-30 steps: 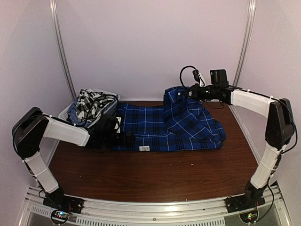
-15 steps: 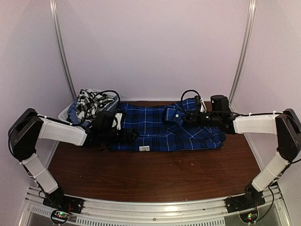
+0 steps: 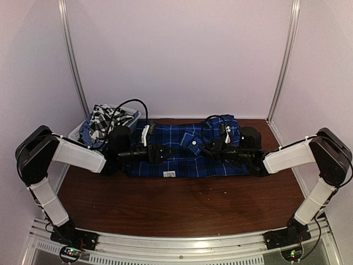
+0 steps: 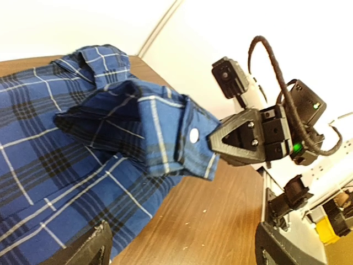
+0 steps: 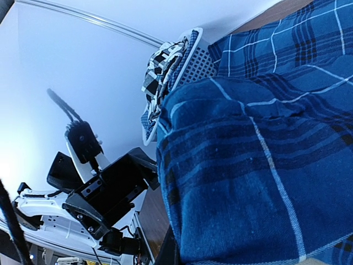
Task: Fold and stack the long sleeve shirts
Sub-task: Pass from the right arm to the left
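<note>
The left arm (image 3: 80, 155) and the right arm (image 3: 287, 157) have white shells between black joints; black cables (image 3: 130, 104) loop at the wrists; the bases (image 3: 74, 238) carry small lights.

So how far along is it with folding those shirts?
Early on. Done: the blue shirt lies spread on the table, with nothing stacked yet. In hand: the right gripper is shut on its buttoned cuff, held over the shirt's middle. The left gripper hangs open beside it. To do: finishing this fold, plus the black-and-white shirt bunched in the basket.

blue plaid shirt (image 3: 176, 160) spread flat, cuff raised; checked shirt (image 3: 105, 117) crumpled at left.
</note>
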